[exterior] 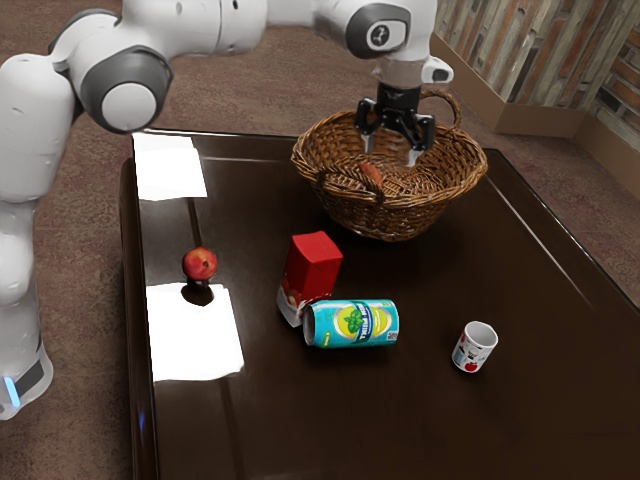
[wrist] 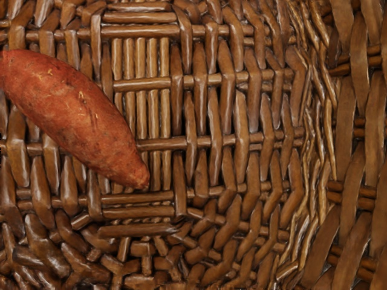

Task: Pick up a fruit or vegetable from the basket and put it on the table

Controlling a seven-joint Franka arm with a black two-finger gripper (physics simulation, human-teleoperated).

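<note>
In the exterior view my gripper (exterior: 392,146) is at the mouth of the wicker basket (exterior: 340,199), pointing down, its two fingers spread wide with nothing between them. A reddish-brown sweet potato (exterior: 371,173) lies inside, lower than the fingers and toward the exterior view's left. Seen in the wrist view, the sweet potato (wrist: 75,115) rests on the woven bottom of the basket (wrist: 242,151), lying at a slant. A round red fruit (exterior: 200,264) is on the table (exterior: 480,420), outside the basket.
A red carton (exterior: 313,265) stands on the table in front of the basket, with a teal can (exterior: 352,324) lying on its side close by. A small white patterned cup (exterior: 474,347) is further toward the exterior view's right. The basket's arched handle (exterior: 441,101) rises behind my gripper.
</note>
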